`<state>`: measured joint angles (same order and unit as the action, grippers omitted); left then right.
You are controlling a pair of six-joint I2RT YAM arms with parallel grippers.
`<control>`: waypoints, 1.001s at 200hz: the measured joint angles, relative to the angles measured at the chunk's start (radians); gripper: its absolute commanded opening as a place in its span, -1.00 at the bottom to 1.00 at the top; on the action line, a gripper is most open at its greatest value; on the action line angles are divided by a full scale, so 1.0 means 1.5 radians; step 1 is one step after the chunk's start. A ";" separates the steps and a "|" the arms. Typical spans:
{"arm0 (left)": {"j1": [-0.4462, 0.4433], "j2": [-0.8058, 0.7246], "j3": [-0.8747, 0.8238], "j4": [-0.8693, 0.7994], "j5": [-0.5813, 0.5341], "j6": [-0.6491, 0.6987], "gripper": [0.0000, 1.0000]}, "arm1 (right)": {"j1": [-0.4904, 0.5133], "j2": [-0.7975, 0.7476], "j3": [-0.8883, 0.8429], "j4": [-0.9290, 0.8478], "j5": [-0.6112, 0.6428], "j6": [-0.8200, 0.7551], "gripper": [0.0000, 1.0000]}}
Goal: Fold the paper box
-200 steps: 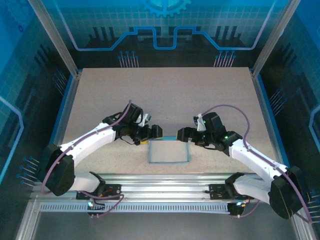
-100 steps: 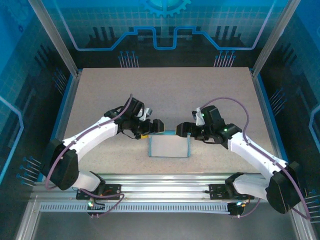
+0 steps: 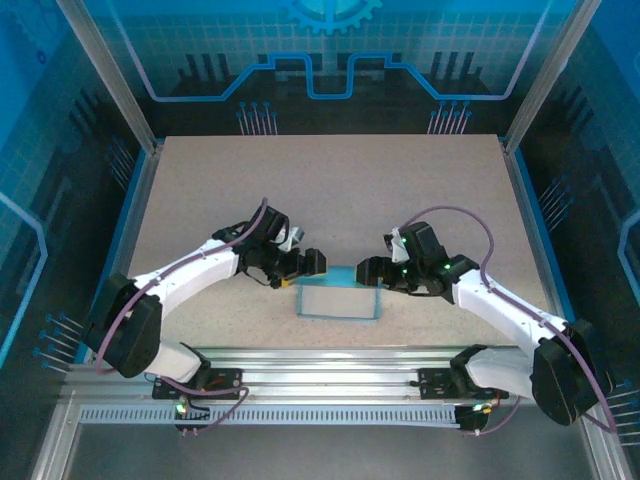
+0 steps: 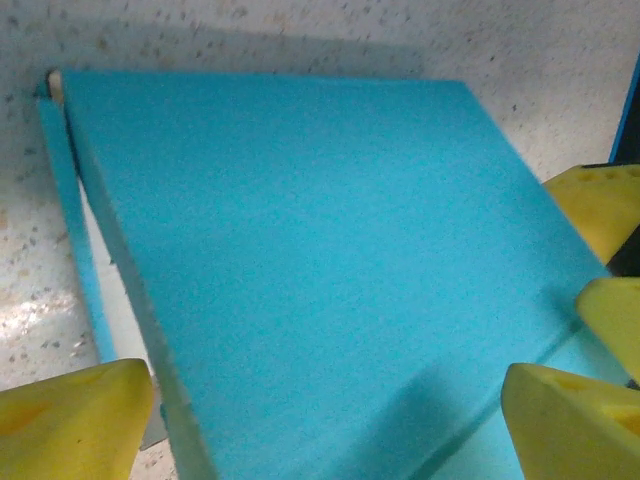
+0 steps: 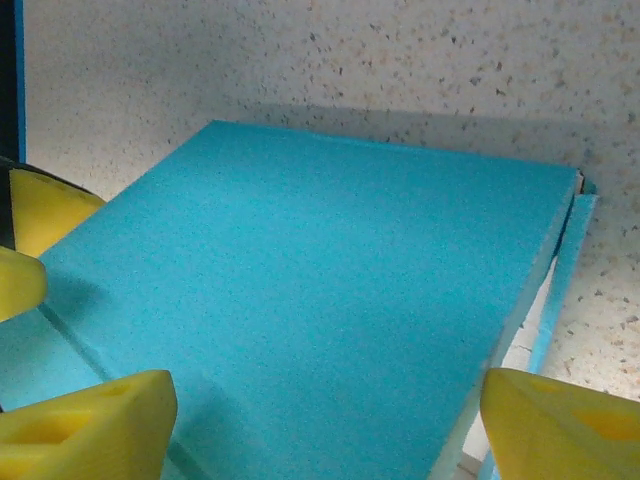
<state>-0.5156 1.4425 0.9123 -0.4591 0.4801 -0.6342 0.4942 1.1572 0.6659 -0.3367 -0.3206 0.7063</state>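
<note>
You're keeping the left gripper (image 3: 316, 263) spread wide; the right gripper (image 3: 364, 270) is narrowing, grip unclear. The paper box (image 3: 338, 302), smooth blue cardboard, flat and rectangular, is lying by the worktop's (image 3: 330, 180) near edge.

Count entry.
- Paper box (image 3: 338, 301): one, a single piece, blue with a pale face.
- Surface (image 3: 330, 190): one, speckled.
- Arms: two, the left arm (image 3: 190, 275) and the right arm (image 3: 500, 305).
- Tools: two, the left tool (image 3: 305, 264) and the right tool (image 3: 372, 271).
- Yellow fingers (image 4: 70, 415): two per tool, four in all. All four can be counted in either wrist view.
</note>
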 measured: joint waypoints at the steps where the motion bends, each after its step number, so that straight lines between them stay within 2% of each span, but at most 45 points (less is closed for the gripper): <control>1: 0.000 -0.001 -0.001 0.000 0.000 0.000 0.82 | 0.000 -0.001 -0.001 0.000 -0.001 0.000 0.57; 110: -0.039 -0.028 -0.065 0.036 0.004 -0.028 0.74 | 0.003 -0.022 -0.055 0.026 0.002 0.010 0.05; 129: -0.046 -0.028 -0.065 0.035 -0.001 -0.028 0.62 | 0.008 -0.022 -0.056 0.026 0.014 0.010 -0.03; 180: -0.047 -0.029 -0.070 0.010 -0.028 -0.025 0.56 | 0.020 -0.021 -0.065 0.020 0.040 0.007 -0.17; 200: -0.047 -0.029 -0.070 0.001 -0.031 -0.017 0.45 | 0.028 -0.020 -0.065 0.018 0.052 0.005 -0.23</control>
<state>-0.5865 1.3994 0.8066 -0.4576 0.4343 -0.6594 0.5369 1.1267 0.5690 -0.3096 -0.2432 0.7136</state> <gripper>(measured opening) 0.764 0.401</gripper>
